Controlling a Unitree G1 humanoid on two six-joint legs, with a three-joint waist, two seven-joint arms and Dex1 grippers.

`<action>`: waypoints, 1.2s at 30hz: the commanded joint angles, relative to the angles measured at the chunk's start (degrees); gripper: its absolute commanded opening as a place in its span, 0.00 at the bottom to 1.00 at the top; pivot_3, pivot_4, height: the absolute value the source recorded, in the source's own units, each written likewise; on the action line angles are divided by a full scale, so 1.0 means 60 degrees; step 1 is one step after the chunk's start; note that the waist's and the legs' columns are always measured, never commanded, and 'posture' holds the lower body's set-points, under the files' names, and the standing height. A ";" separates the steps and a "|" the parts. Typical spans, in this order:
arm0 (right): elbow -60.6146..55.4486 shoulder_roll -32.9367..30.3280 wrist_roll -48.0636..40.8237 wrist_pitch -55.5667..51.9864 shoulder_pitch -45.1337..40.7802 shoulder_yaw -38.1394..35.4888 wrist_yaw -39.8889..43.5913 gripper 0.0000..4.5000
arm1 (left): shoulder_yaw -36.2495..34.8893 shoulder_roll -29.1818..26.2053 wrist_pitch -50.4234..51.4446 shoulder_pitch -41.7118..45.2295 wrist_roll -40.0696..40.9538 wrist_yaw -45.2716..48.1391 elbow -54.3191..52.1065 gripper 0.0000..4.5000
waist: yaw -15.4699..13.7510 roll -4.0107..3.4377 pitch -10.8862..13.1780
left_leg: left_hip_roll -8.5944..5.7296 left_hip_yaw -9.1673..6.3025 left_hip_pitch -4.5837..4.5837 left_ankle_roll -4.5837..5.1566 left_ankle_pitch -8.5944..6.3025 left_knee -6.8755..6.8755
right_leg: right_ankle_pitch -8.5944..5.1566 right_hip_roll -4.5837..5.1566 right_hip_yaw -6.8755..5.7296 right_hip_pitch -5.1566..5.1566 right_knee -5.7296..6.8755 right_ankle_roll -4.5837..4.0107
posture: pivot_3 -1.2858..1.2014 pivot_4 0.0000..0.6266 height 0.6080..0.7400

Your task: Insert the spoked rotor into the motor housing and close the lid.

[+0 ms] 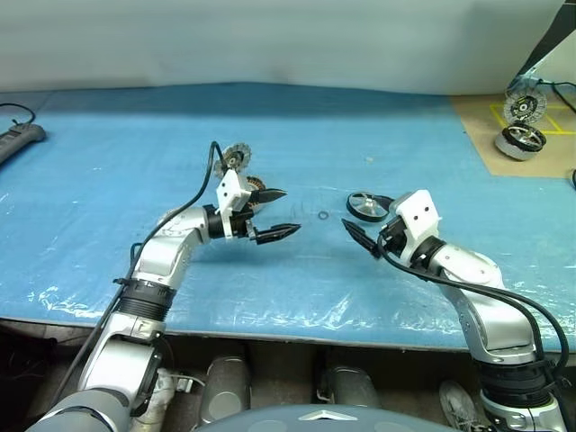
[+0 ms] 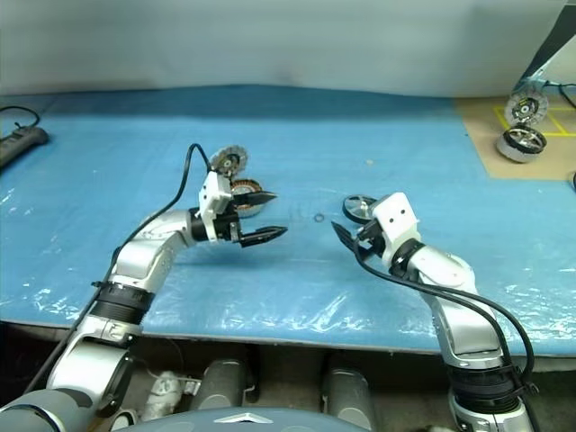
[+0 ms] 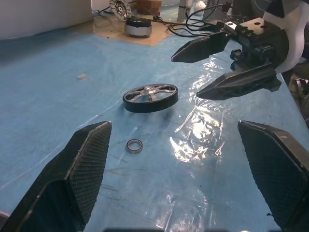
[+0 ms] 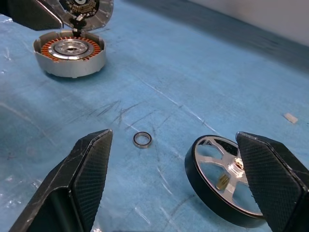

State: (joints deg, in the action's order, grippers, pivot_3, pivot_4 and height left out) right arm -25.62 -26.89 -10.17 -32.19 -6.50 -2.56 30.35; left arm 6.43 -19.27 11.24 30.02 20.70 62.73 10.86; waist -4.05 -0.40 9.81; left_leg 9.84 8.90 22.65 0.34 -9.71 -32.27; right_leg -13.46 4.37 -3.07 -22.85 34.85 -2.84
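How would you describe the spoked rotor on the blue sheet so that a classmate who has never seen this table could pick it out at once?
Start at the blue sheet covering the table, then find the right gripper, open above it. Just beyond that gripper lies the spoked rotor, with a small metal ring to its left. Unlike the motor housing with its copper windings, it is a flat silver wheel with spokes and a dark rim.

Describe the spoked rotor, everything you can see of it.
The spoked rotor is a small flat wheel: a dark rim around bright silver metal-looking spokes that meet at a central hub. It lies flat on the blue sheet, spoked face up, close beside the open right gripper but not touched by it. A small loose ring lies apart from it on the sheet, toward the motor housing.
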 commanded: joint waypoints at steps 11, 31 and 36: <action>-0.0315 -0.0249 -0.0116 0.0053 -0.0047 0.0224 0.0137 0.97 | 0.0149 -0.0414 0.0027 0.0355 -0.0313 0.0044 -0.0793 1.00 | 0.0001 0.0000 0.0000 | 0.0000 0.0001 0.0000 0.0000 0.0000 0.0000 | 0.0000 0.0000 0.0000 0.0000 0.0000 0.0000 | 0.52 0.24 1.00; 0.0196 -0.0133 0.0284 0.0235 -0.0095 0.0574 -0.0297 0.97 | 0.0243 -0.1833 -0.4030 0.3065 -0.2000 0.1938 0.4692 1.00 | -0.0016 0.0000 0.0000 | -0.0002 0.0000 0.0002 -0.0015 0.0005 -0.0002 | 0.0001 0.0001 0.0000 -0.0002 0.0005 0.0000 | 0.52 0.24 1.00; 0.0291 -0.0130 0.0393 0.0304 -0.0135 0.0608 -0.0415 0.97 | 0.0557 -0.2125 -0.5203 0.4346 -0.3021 0.1914 0.6778 1.00 | -0.0022 0.0001 0.0000 | -0.0001 0.0000 0.0002 -0.0018 0.0007 -0.0002 | 0.0002 0.0001 0.0000 -0.0003 0.0007 0.0002 | 0.52 0.24 1.00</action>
State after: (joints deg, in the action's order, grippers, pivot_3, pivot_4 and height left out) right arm -23.04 -27.70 -8.31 -31.69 -6.59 1.00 28.35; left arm 9.76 -31.43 -17.89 53.86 3.51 73.61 49.89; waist -4.19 -0.40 9.81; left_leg 9.83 8.90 22.67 0.15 -9.62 -32.27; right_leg -13.45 4.38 -3.08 -22.86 34.88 -2.83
